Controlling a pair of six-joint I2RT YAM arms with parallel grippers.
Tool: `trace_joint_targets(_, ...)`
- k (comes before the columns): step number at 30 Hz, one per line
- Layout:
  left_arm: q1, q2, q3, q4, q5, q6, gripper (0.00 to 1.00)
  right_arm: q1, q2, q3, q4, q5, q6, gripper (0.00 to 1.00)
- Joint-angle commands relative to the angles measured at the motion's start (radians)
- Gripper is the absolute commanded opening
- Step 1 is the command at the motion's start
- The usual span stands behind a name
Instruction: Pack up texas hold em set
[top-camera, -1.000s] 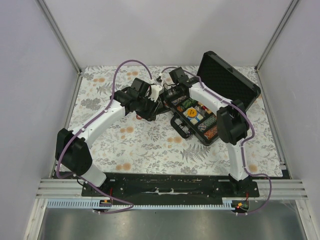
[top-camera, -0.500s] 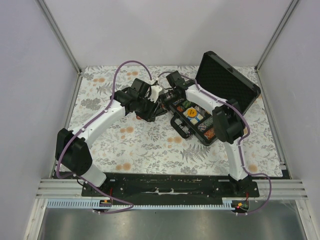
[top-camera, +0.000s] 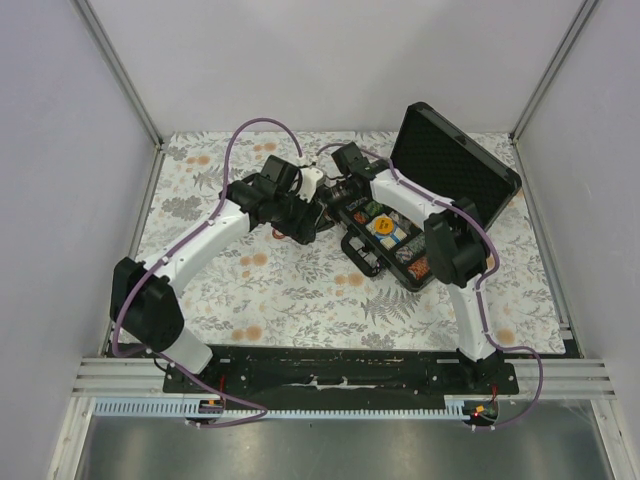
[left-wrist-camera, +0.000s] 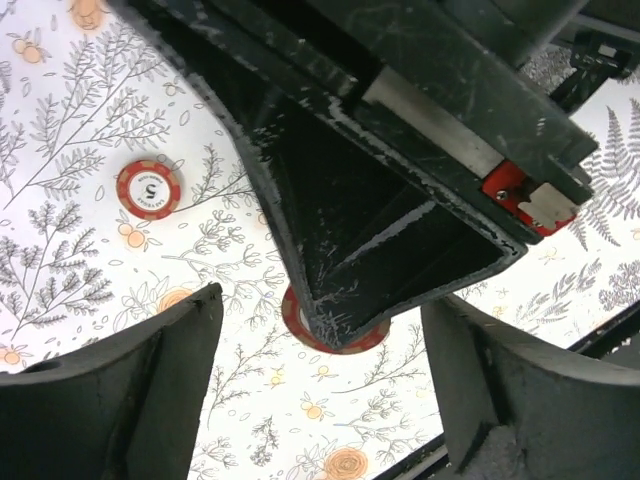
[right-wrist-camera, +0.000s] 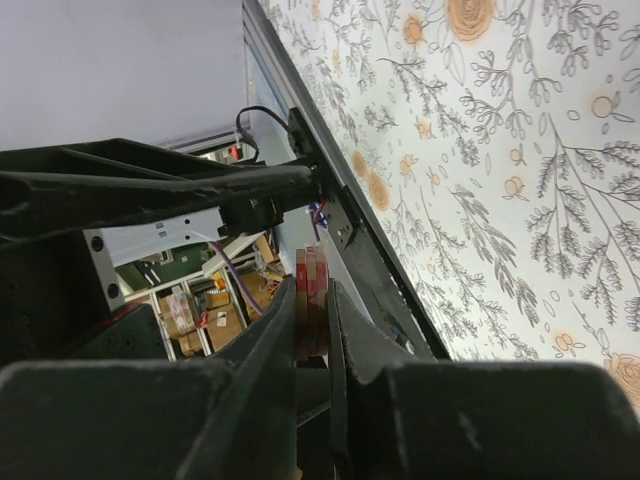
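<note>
- Texas hold em set: its black rectangular hard case (top-camera: 450, 160) lies open on the floral table (top-camera: 300, 290), right of centre, with the lid raised. Multicoloured chip rows (top-camera: 418, 262) and a yellow disc (top-camera: 384, 226) sit inside.
- The right gripper (right-wrist-camera: 312, 288) is clenched on thin reddish chips (right-wrist-camera: 312, 318), held edge-on near the case's left end.
- The left gripper (left-wrist-camera: 322, 305) is released, fingers spread wide above the table.
- Below it on the table lie a red round chip marked 5 (left-wrist-camera: 148, 190) and another red chip (left-wrist-camera: 342, 345), half hidden by a black part.
</note>
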Motion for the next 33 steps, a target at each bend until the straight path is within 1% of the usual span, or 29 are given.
trace_joint_targets(1, 0.005, -0.059, 0.006, 0.064, -0.056, 0.007, 0.87, -0.033, -0.02, 0.029, -0.007, 0.054, 0.0, 0.0)
trace_joint_targets(5, 0.005, -0.102, -0.026, 0.098, -0.081, -0.006, 0.91, -0.073, -0.046, 0.011, -0.008, 0.121, -0.012, 0.0)
trace_joint_targets(9, 0.005, -0.126, -0.051, 0.136, -0.107, -0.031, 0.91, -0.121, -0.059, 0.017, -0.037, 0.193, -0.059, 0.0)
trace_joint_targets(15, 0.005, -0.139, -0.089, 0.215, -0.128, -0.1, 0.91, -0.148, -0.067, 0.074, -0.192, 0.449, -0.297, 0.0)
trace_joint_targets(18, 0.005, -0.131, -0.1, 0.238, -0.13, -0.12, 0.91, -0.15, -0.063, 0.088, -0.215, 0.523, -0.368, 0.0)
trace_joint_targets(26, 0.004, -0.099, -0.094, 0.241, -0.128, -0.117, 0.91, -0.15, -0.05, 0.091, -0.234, 0.674, -0.425, 0.0)
trace_joint_targets(33, 0.005, -0.076, -0.088, 0.242, -0.128, -0.118, 0.91, -0.151, -0.063, 0.097, -0.241, 0.741, -0.436, 0.0)
